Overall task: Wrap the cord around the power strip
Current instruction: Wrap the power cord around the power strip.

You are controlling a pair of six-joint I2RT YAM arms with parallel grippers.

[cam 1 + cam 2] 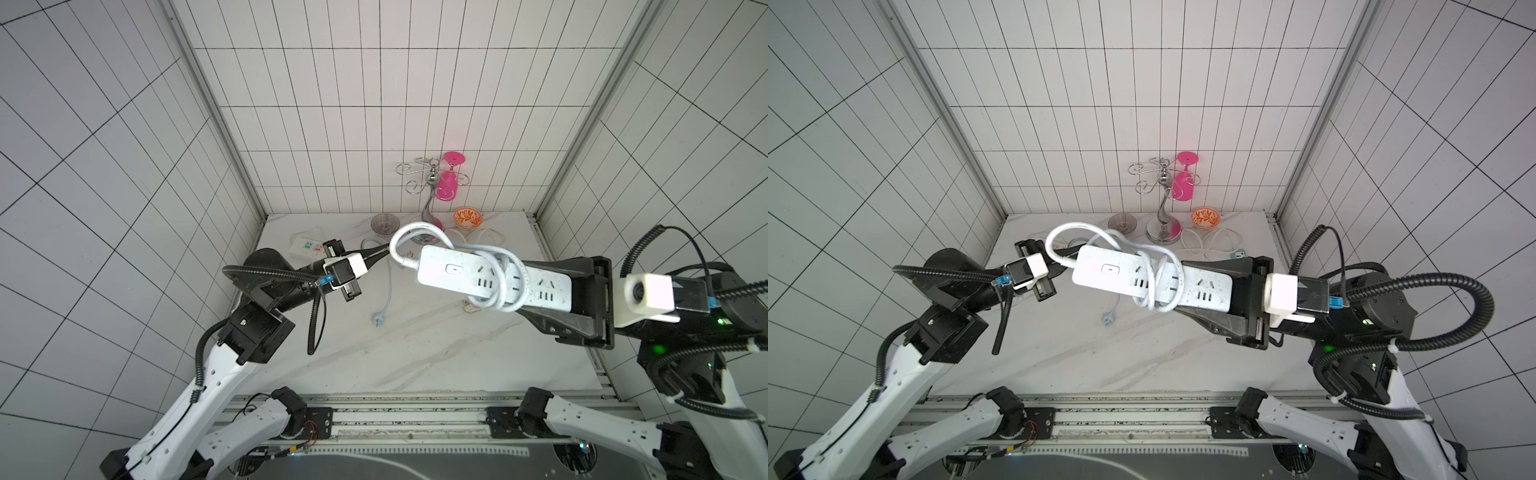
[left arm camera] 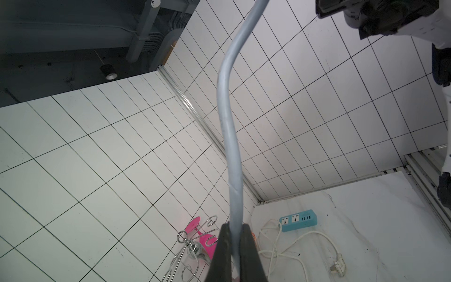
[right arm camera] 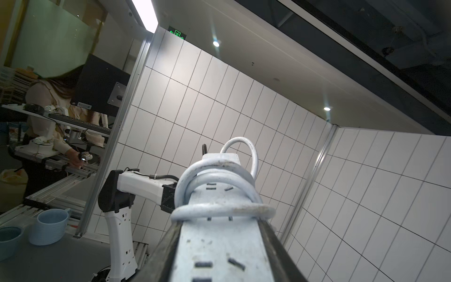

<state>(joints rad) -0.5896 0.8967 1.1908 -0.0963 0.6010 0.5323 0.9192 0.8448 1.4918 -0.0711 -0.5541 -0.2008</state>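
My right gripper (image 1: 523, 286) (image 1: 1181, 286) is shut on one end of the white power strip (image 1: 453, 270) (image 1: 1100, 274) and holds it in the air, sockets up. In the right wrist view its jaws (image 3: 219, 223) clamp the strip's (image 3: 219, 246) long sides. The cord (image 1: 409, 227) (image 1: 1067, 226) lies in a few turns around the strip's middle (image 3: 219, 210) and makes a loose loop past its free end. My left gripper (image 1: 384, 251) (image 1: 1077, 249) (image 2: 235, 225) is shut on the cord (image 2: 225, 109) beside that loop. The cord's tail ends in a small plug (image 1: 377, 320) lower down.
At the back of the marble table (image 1: 415, 353) stand a chrome rack (image 1: 432, 183) holding a pink glass (image 1: 449, 183), an orange bowl (image 1: 467, 217) and a clear grey bowl (image 1: 384, 224). A white strip with coloured sockets (image 1: 307, 246) lies back left, a bright blue strip (image 2: 299, 219) with white cable back right.
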